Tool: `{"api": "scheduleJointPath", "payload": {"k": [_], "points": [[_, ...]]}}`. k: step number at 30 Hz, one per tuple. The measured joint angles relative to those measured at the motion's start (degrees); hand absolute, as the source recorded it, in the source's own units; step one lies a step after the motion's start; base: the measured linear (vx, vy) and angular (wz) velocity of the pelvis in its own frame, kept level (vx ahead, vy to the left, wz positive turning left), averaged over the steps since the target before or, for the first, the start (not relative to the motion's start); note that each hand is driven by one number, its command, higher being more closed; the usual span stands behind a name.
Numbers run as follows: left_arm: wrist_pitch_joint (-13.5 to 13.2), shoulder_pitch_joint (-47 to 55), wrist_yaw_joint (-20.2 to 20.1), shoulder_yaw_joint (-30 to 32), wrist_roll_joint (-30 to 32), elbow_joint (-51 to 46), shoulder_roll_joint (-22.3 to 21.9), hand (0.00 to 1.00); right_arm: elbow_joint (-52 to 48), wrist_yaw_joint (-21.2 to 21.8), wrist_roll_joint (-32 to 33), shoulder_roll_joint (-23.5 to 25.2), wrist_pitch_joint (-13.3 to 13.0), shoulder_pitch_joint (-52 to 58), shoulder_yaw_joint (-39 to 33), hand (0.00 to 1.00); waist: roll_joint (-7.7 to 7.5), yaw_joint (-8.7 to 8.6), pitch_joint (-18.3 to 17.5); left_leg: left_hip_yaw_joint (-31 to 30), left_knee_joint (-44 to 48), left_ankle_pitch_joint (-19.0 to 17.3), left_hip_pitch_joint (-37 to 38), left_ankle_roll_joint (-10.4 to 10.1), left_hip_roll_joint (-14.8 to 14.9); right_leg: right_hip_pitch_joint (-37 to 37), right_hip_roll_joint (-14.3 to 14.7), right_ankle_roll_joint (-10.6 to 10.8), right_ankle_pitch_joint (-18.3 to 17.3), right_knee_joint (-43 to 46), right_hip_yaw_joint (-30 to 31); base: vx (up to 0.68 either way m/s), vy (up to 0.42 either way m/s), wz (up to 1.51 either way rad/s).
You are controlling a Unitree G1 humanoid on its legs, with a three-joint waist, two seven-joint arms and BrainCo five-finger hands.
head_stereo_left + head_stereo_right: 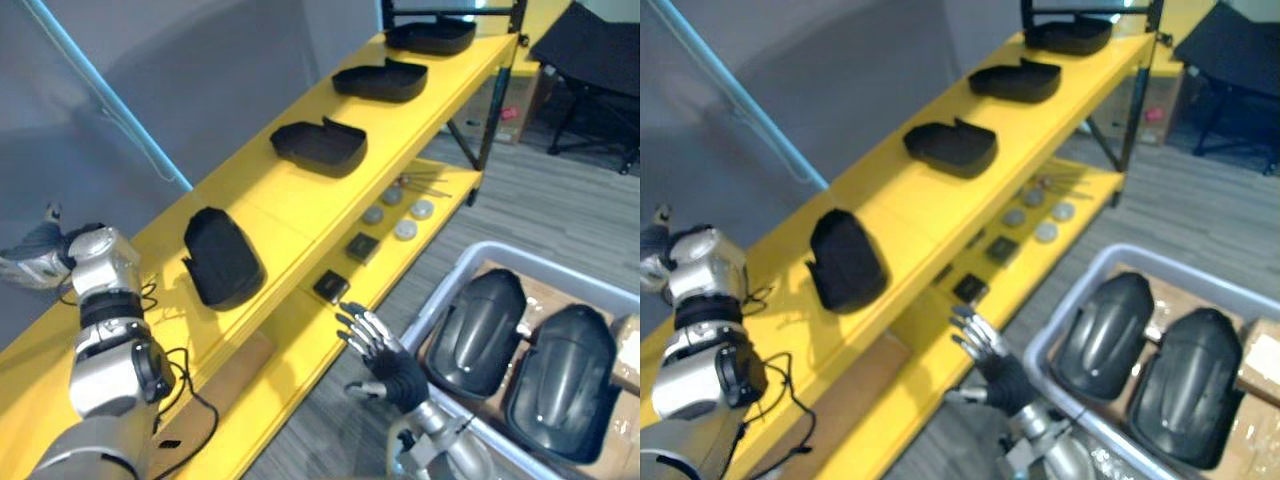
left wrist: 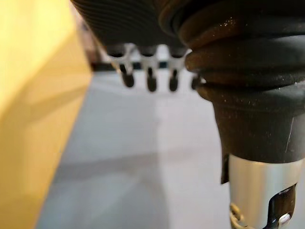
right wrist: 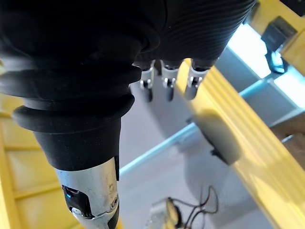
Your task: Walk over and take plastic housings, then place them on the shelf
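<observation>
Several black plastic housings lie in a row on the yellow shelf's (image 1: pixel 270 215) upper board; the nearest (image 1: pixel 222 257) rests near the front edge, others (image 1: pixel 320 146) (image 1: pixel 381 79) lie farther along. Two more glossy housings (image 1: pixel 478 330) (image 1: pixel 560 365) lie side by side in a grey bin (image 1: pixel 440 285) at lower right. Between the bin and the lower shelf board my right hand (image 1: pixel 378 350) hovers open, fingers spread, holding nothing. My left hand (image 1: pixel 35 258) is raised at the shelf's near left end; its fingers (image 2: pixel 150 78) are relaxed and empty.
On the lower board lie round grey discs (image 1: pixel 405 215) and two small black boxes (image 1: pixel 362 246) (image 1: pixel 330 287). A black folding chair (image 1: pixel 590 60) stands at the back right. A light blue pole (image 1: pixel 110 95) leans along the grey wall behind the shelf.
</observation>
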Motion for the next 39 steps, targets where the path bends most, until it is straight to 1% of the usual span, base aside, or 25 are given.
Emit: {"api": "scheduleJointPath", "payload": {"k": [2,3,4,5,6,7,8,9,10,11,12,13,14,16,17,18,19,20,21,27,31,34,36,38,39], "points": [[-1.33,-1.01,-0.35,-2.31,0.00,1.74,2.46,0.00,1.26,-0.05,-0.05,-0.60,-0.21,-0.13,0.03,0.00,-0.02,0.15,-0.70,-0.40,-0.14,0.03,-0.17,-0.03,0.07,0.22,-0.06,0.06,0.09,-0.63,-0.69,0.04,0.001,0.15],[-3.26,-1.28,-0.91,-3.21,-0.22,2.30,3.60,0.00,2.44,-0.29,-0.28,-0.65,-0.52,-0.43,-0.14,0.00,-0.08,0.14,-1.19,-0.88,-0.23,0.13,-0.22,-0.14,0.14,0.56,-0.06,0.05,0.19,-1.15,-1.18,0.06,0.000,0.17],[-4.31,-1.53,-1.33,-3.97,-0.33,2.60,3.92,0.00,2.89,-0.41,-0.46,-0.65,-0.94,-0.45,-0.25,0.00,-0.11,0.13,-1.25,-1.43,-0.28,0.14,-0.15,-0.15,0.23,1.12,-0.07,0.08,0.22,-1.59,-1.44,0.08,0.008,0.24],[-6.76,-2.39,-3.26,-5.40,-0.84,4.08,4.42,0.00,3.85,-0.83,-1.05,-0.65,-2.25,-0.57,-0.24,0.00,-0.29,0.32,-1.54,-1.95,-0.32,0.15,-0.12,-0.16,0.40,1.94,-0.04,0.18,0.39,-2.49,-2.03,0.09,0.011,0.28],[-9.41,-2.42,-6.03,-6.84,-3.15,4.41,5.09,0.00,4.24,-1.65,-2.18,-0.63,-3.23,-1.10,-0.27,0.00,-0.42,0.41,-2.01,-2.97,-0.32,0.14,-0.30,-0.16,0.50,2.34,-0.05,0.28,0.78,-3.60,-2.78,0.08,0.010,0.27],[-10.81,-2.42,-7.51,-7.37,-4.53,4.35,5.32,0.00,4.28,-1.92,-2.25,-0.62,-3.61,-1.50,-0.32,0.00,-0.54,0.43,-2.26,-3.20,-0.32,0.15,-0.73,-0.16,0.58,2.36,-0.04,0.30,1.08,-4.05,-2.98,0.09,0.015,0.22],[-13.82,-2.29,-10.87,-9.07,-7.55,4.21,5.32,0.00,4.29,-3.03,-2.20,-0.57,-4.38,-2.53,-0.83,0.00,-0.80,0.96,-2.60,-3.60,-0.30,0.18,-1.20,-0.13,0.68,2.75,0.02,0.31,1.94,-5.26,-3.43,0.08,0.017,0.21],[-16.09,-0.95,-15.21,-11.58,-9.63,2.91,4.81,0.00,4.53,-3.80,-2.14,-0.35,-4.57,-3.86,-1.96,0.00,-1.06,1.46,-2.64,-4.43,-0.30,0.22,-1.23,-0.06,0.82,4.17,0.05,0.45,2.86,-7.08,-4.38,0.10,0.029,0.22],[-16.88,0.59,-17.50,-12.81,-10.09,0.97,4.42,0.00,4.86,-4.11,-2.17,-0.15,-4.61,-4.57,-2.72,0.00,-1.30,1.69,-2.77,-4.74,-0.31,0.24,-1.23,-0.03,0.84,4.76,0.04,0.45,3.15,-7.79,-4.70,0.07,0.023,0.24],[-18.68,5.37,-21.90,-14.71,-11.16,-4.76,3.38,0.00,6.32,-4.67,-2.29,0.19,-4.65,-6.52,-4.14,0.00,-1.76,2.06,-3.01,-5.20,-0.30,0.25,-1.12,-0.02,0.85,5.98,-0.06,0.66,3.62,-9.22,-5.59,0.08,0.038,0.28],[-19.22,11.36,-26.27,-15.99,-12.21,-12.21,1.65,0.00,7.85,-5.67,-2.39,0.50,-4.64,-8.12,-5.51,0.00,-2.15,2.74,-3.23,-6.50,-0.33,0.24,-1.09,-0.01,0.82,7.38,-0.09,0.88,3.99,-10.60,-6.34,0.06,0.022,0.24],[-19.70,14.87,-28.66,-16.12,-13.15,-16.83,0.39,0.00,8.50,-6.46,-2.72,0.65,-4.61,-8.72,-6.29,0.00,-2.26,3.43,-3.33,-6.76,-0.44,0.24,-0.96,-0.01,0.81,7.96,0.14,0.93,4.29,-11.30,-6.89,0.08,0.007,0.34],[-20.13,22.51,-32.66,-16.26,-13.76,-27.26,-2.02,0.00,9.51,-8.20,-3.06,1.09,-4.58,-9.69,-8.08,0.00,-2.49,4.54,-3.53,-7.83,-0.54,0.23,-0.90,0.00,0.83,9.19,0.15,1.09,4.93,-13.11,-7.90,0.06,-0.008,0.30],[-19.82,33.36,-37.69,-16.56,-14.20,-41.06,-5.82,0.00,10.68,-10.23,-3.25,1.64,-4.47,-10.67,-11.88,0.00,-2.97,7.53,-3.77,-9.14,-0.64,0.24,-0.96,0.00,0.91,11.14,0.25,1.14,6.01,-15.88,-9.42,0.07,0.003,0.43],[-19.43,40.17,-40.50,-16.56,-14.20,-48.22,-7.88,0.00,10.78,-10.94,-3.20,1.86,-4.42,-11.24,-15.33,0.00,-3.37,8.92,-3.99,-10.64,-0.66,0.23,-0.84,0.00,0.92,13.05,0.21,1.27,6.50,-17.71,-11.21,0.06,0.004,0.51],[-19.13,43.24,-41.71,-16.39,-14.21,-51.26,-8.77,0.00,10.79,-11.38,-3.18,1.91,-4.41,-11.73,-17.02,0.00,-3.60,9.69,-4.12,-11.24,-0.66,0.23,-0.70,0.00,0.91,14.04,0.15,1.31,6.61,-18.44,-12.12,0.05,-0.001,0.58],[-18.61,48.83,-44.39,-15.48,-14.23,-56.11,-10.25,0.00,10.98,-11.69,-3.20,1.87,-4.41,-13.01,-19.95,0.00,-4.08,11.27,-4.38,-12.52,-0.71,0.23,-0.23,0.00,0.88,15.69,0.16,1.38,6.78,-19.63,-13.37,0.03,-0.011,0.49],[-18.62,52.30,-46.21,-14.32,-14.28,-58.92,-11.54,0.00,11.27,-11.92,-3.21,1.87,-4.41,-14.04,-21.79,0.00,-4.44,12.11,-4.64,-13.33,-0.73,0.23,0.01,-0.01,0.85,16.80,0.16,1.39,6.89,-20.49,-14.42,0.02,-0.011,0.36],[-19.96,61.86,-53.05,-11.02,-15.85,-70.66,-19.61,0.00,12.83,-15.29,-3.20,5.26,-2.80,-18.43,-26.50,0.00,-9.80,16.05,-5.36,-15.66,-1.32,0.43,-0.91,-0.18,0.64,19.07,0.47,0.95,8.55,-24.29,-17.09,0.00,-0.008,0.17],[-19.98,61.49,-53.05,-11.01,-15.89,-70.77,-19.93,0.00,13.07,-15.25,-3.19,5.53,-2.80,-18.36,-26.64,0.00,-10.39,16.03,-4.34,-15.68,-1.22,0.43,-0.87,-0.18,0.54,19.00,0.45,0.95,8.56,-24.06,-17.07,0.00,0.000,0.00],[-20.05,60.29,-52.65,-11.01,-15.82,-70.75,-22.30,0.00,13.04,-14.64,-3.19,8.04,-2.79,-17.22,-28.73,0.00,-10.90,16.20,-0.95,-15.59,-0.37,0.42,-1.56,-0.13,0.81,16.78,0.32,0.79,8.48,-20.12,-15.64,-0.05,0.015,-0.02],[-20.04,60.78,-49.81,-10.98,-14.88,-70.66,-22.98,0.00,11.94,-12.14,-3.13,10.24,-2.78,-12.24,-30.04,0.00,-11.36,15.73,0.60,-17.62,-0.96,0.45,-2.05,0.34,1.42,16.19,0.32,0.80,8.48,-17.14,-13.27,-0.07,0.048,0.32],[-20.01,62.98,-47.27,-10.06,-12.86,-70.63,-25.24,0.00,10.27,-10.68,-2.56,10.54,-2.78,-9.36,-30.42,0.00,-11.45,15.77,0.61,-20.77,-2.60,1.00,-2.25,0.13,1.80,16.56,0.55,0.81,8.48,-15.97,-11.94,0.00,0.053,0.69],[-19.62,65.94,-46.15,-8.44,-13.02,-70.29,-26.70,0.00,9.89,-10.20,-3.20,10.53,-3.00,-9.79,-30.53,0.00,-11.16,15.97,0.86,-21.13,-2.34,0.87,-3.07,0.27,2.68,17.75,0.46,0.83,8.47,-16.04,-13.46,0.02,0.025,0.87],[-19.24,67.70,-46.06,-7.02,-13.06,-69.45,-27.15,0.00,9.73,-10.52,-4.19,10.47,-3.11,-10.26,-31.17,0.00,-11.35,16.32,0.95,-18.82,-2.32,0.88,-3.55,0.35,3.84,18.42,0.48,0.90,8.41,-16.11,-15.64,0.03,0.001,1.11]]}}
